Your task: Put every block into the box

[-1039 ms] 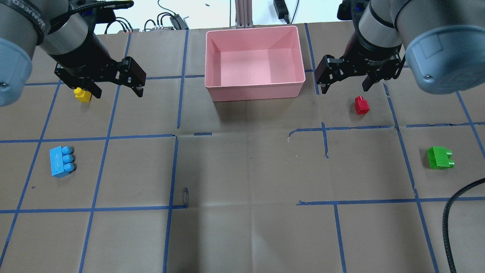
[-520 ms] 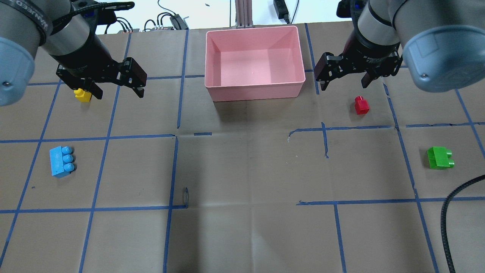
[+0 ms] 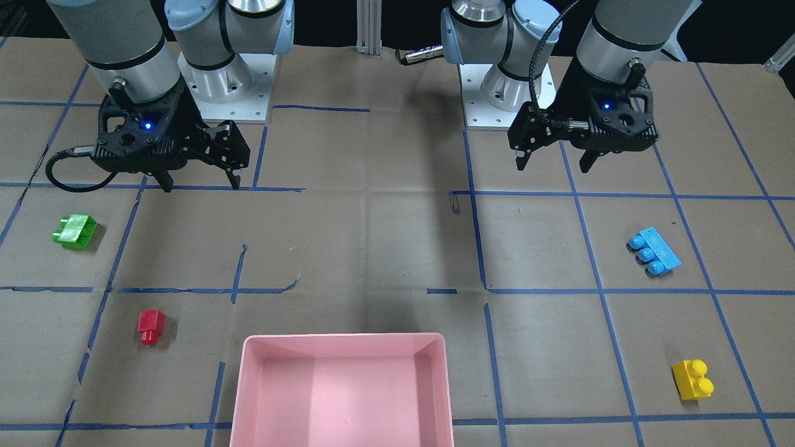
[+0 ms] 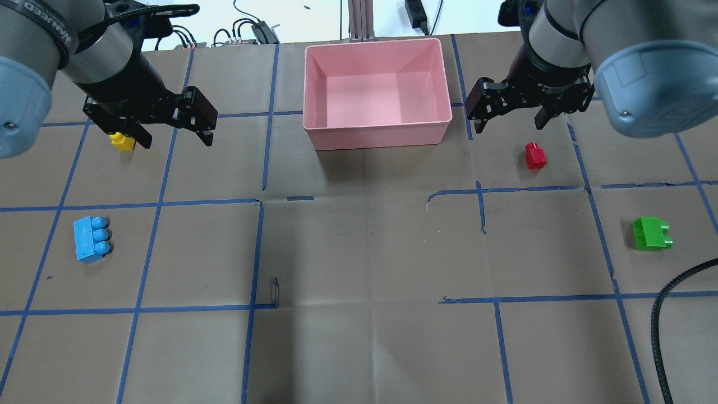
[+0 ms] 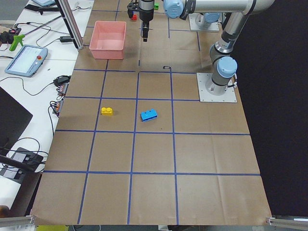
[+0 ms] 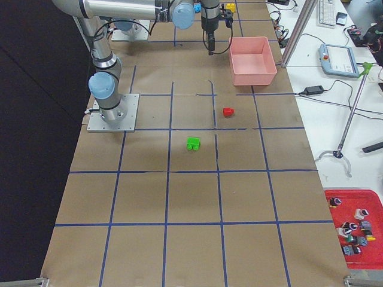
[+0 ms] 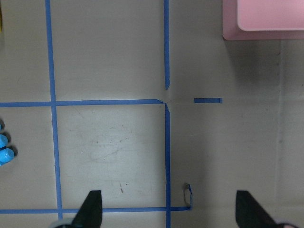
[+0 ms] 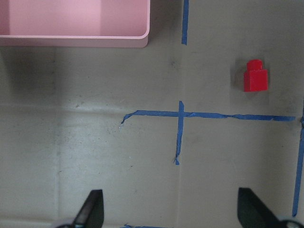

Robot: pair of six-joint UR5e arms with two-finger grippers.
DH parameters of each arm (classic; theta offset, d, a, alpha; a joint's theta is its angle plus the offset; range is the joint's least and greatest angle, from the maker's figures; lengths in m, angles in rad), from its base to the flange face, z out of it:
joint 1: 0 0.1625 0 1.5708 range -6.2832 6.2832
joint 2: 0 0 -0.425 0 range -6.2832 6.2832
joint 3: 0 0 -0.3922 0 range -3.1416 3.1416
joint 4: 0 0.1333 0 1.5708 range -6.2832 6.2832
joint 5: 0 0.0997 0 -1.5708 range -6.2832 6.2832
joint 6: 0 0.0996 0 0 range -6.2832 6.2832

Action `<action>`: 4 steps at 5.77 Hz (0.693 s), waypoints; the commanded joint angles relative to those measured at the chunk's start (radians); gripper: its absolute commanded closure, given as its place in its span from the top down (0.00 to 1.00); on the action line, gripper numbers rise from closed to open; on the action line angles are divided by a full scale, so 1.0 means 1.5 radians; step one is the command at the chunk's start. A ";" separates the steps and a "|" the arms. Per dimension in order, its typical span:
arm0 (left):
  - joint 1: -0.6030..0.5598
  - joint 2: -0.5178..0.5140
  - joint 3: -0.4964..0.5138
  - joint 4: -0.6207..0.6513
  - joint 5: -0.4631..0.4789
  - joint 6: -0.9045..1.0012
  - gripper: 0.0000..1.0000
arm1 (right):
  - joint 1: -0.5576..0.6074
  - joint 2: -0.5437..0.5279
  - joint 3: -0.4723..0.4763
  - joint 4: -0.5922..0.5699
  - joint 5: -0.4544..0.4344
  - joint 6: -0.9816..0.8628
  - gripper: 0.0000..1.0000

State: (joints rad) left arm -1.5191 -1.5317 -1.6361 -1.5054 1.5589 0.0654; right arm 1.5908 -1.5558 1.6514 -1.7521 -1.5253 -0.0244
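The pink box (image 4: 381,134) stands empty at the table's far middle. The yellow block (image 4: 122,140) lies left of it, partly hidden in the top view by my left gripper (image 4: 176,137), which hangs open and empty above the table. The blue block (image 4: 90,238) lies nearer on the left; its studs show at the left wrist view's edge (image 7: 4,149). The red block (image 4: 535,156) lies right of the box, just in front of my right gripper (image 4: 507,128), which is open and empty. It also shows in the right wrist view (image 8: 255,77). The green block (image 4: 650,233) lies at the near right.
The table is brown paper with a blue tape grid. A black cable (image 4: 664,314) hangs at the near right. Cables and power units (image 4: 258,28) lie beyond the far edge. Both arm bases (image 3: 217,74) stand at the robot's side.
The right arm has hardly moved. The left arm has hardly moved. Both grippers stay open and no block has moved.
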 commanded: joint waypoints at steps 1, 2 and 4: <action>0.005 0.003 -0.018 0.006 0.001 0.007 1.00 | 0.000 0.000 0.001 0.001 -0.001 0.000 1.00; 0.042 0.003 -0.015 0.008 0.002 0.041 1.00 | 0.001 0.002 0.001 -0.004 0.001 0.000 1.00; 0.252 -0.005 -0.036 0.005 -0.002 0.170 1.00 | 0.000 0.004 0.001 0.001 -0.001 0.002 1.00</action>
State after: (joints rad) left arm -1.2904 -1.5347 -1.6731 -1.4960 1.5590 0.2398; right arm 1.5912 -1.5509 1.6536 -1.7496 -1.5249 -0.0229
